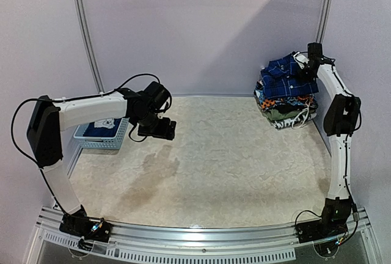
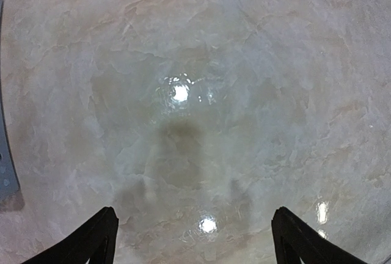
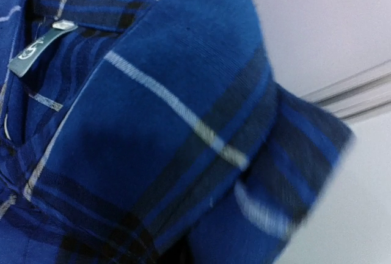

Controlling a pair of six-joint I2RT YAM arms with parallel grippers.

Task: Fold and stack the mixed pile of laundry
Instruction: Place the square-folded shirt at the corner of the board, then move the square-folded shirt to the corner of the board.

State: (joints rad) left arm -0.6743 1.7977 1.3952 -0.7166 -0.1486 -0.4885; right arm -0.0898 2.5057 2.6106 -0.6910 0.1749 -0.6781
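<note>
A stack of folded garments (image 1: pixel 287 106) stands at the table's back right, against the wall. A blue-and-black plaid shirt (image 1: pixel 284 74) lies on top of it. My right gripper (image 1: pixel 307 63) is down at the top of the plaid shirt. The shirt (image 3: pixel 153 123) with its collar label fills the right wrist view and hides the fingers, so I cannot tell their state. A navy garment with a pale print (image 1: pixel 101 128) lies in the light-blue basket (image 1: pixel 113 142) at the left. My left gripper (image 1: pixel 160 131) hovers over bare tabletop, open and empty (image 2: pixel 193 212).
The marbled table surface (image 1: pixel 232 160) spreads between the arms. The basket's edge (image 2: pixel 6 172) shows at the left of the left wrist view. A metal rail (image 1: pixel 201 236) runs along the near edge. Walls close the back and right.
</note>
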